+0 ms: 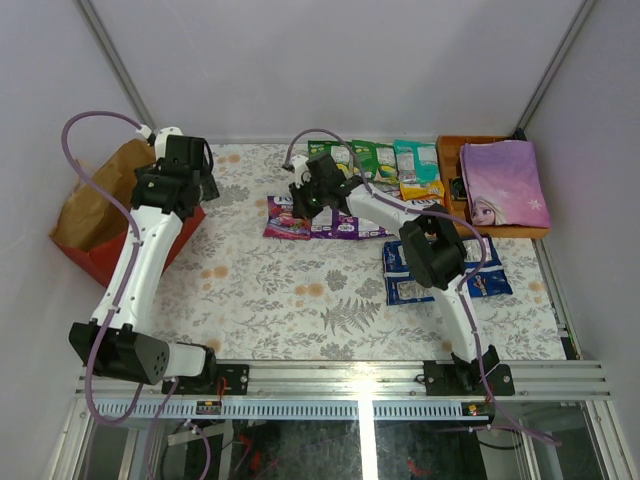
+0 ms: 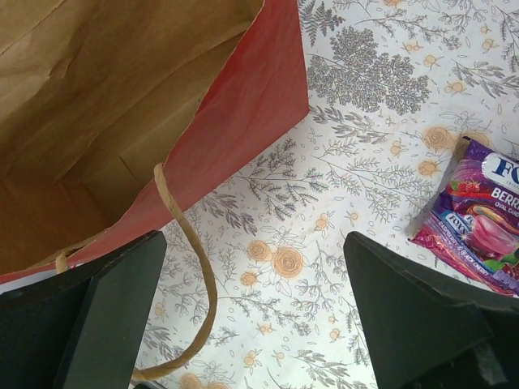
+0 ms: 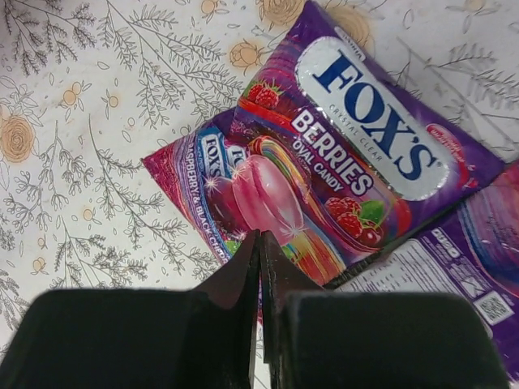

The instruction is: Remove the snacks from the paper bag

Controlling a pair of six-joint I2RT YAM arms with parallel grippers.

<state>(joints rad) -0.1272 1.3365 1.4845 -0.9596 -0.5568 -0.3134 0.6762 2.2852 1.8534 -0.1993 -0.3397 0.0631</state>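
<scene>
Paper bag (image 2: 243, 130): smooth matt red outside, creased brown kraft paper inside, plus a twisted paper-cord handle (image 2: 190, 251). Desk (image 2: 340, 211) under a matt floral-print sheet, looks cloth-like. Purple packet (image 3: 357, 154) in glossy foil, catches bright glints across the print. Green packets (image 1: 375, 160) and blue bag (image 1: 402, 288) likewise shiny. Left claw (image 2: 253, 241) and right claw (image 3: 259, 243) in matt black plastic, faintly grainy. Tray (image 1: 447, 150) of orange-brown wood, dull finish. Book (image 1: 505, 185) with a smooth printed cover. Rail (image 1: 350, 382) along the near edge in ribbed bare metal.
</scene>
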